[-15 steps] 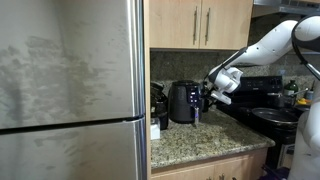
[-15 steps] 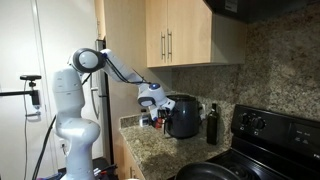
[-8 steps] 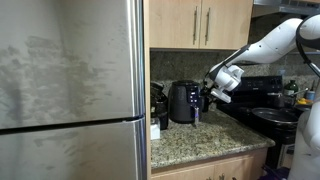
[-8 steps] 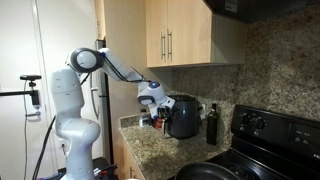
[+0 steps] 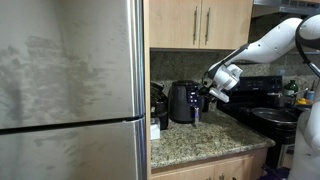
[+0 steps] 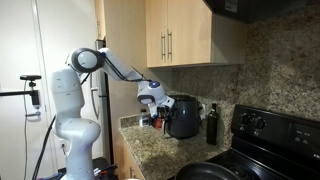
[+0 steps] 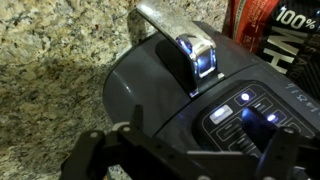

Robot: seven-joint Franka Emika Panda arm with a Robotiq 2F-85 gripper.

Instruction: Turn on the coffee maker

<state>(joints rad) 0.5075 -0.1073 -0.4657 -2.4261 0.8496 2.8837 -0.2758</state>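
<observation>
The coffee maker (image 5: 182, 102) is a glossy black, rounded appliance on the granite counter, seen in both exterior views (image 6: 184, 117). In the wrist view its dark body (image 7: 150, 95) fills much of the frame. It has a chrome handle (image 7: 187, 52) and a control panel (image 7: 245, 112) with bluish-white lights lit. My gripper (image 5: 207, 97) is at the machine's front face (image 6: 153, 108). In the wrist view the gripper (image 7: 185, 160) looks open, with its fingers wide apart. The right finger hangs over the lit panel, and I cannot tell whether it touches.
A steel refrigerator (image 5: 70, 90) fills one side. A black stove with pans (image 5: 270, 115) stands beyond the counter. A dark bottle (image 6: 211, 124) stands beside the machine, a dark cluttered item with a white label (image 5: 157, 112) on its other side. Wood cabinets (image 6: 180, 35) hang above.
The wrist has risen very slightly at the machine's front; nothing else has moved.
</observation>
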